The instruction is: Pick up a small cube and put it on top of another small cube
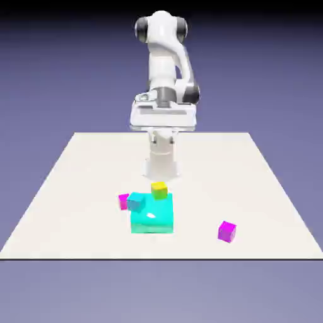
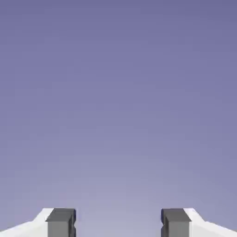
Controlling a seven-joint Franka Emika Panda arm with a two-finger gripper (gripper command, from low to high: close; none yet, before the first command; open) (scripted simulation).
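The little cubes lie on the worktop point(image 1: 76, 189), and none of them sits on another little cube yet. A small yellow cube point(image 1: 159, 189) sits at the far edge of a big cyan block point(image 1: 152, 216), either on top of it or just behind it; I cannot tell which. A small pink cube point(image 1: 123, 200) and a small teal cube point(image 1: 135, 202) sit touching each other at the big block's far left corner, on the exterior view's left. They look bunched up, so the jaws may bump one while going for the other. A small purple cube point(image 1: 227, 231) sits alone, well apart, on the exterior view's right and nearer the camera. It has room all around it, so I think it is the easiest one to pick up.

The robot arm point(image 1: 165, 69) stands near the middle of the worktop. Its hand is up high, well above the cubes, and not reaching down to any of them.

In the hand view, the gripper point(image 2: 118, 224) has its two grey fingertips point(image 2: 60, 222) wide apart with nothing between them. Only plain blue-violet shows past them, so the hand is not aimed down at the cubes. I think the job is only starting: the hand must go down to a cube first.
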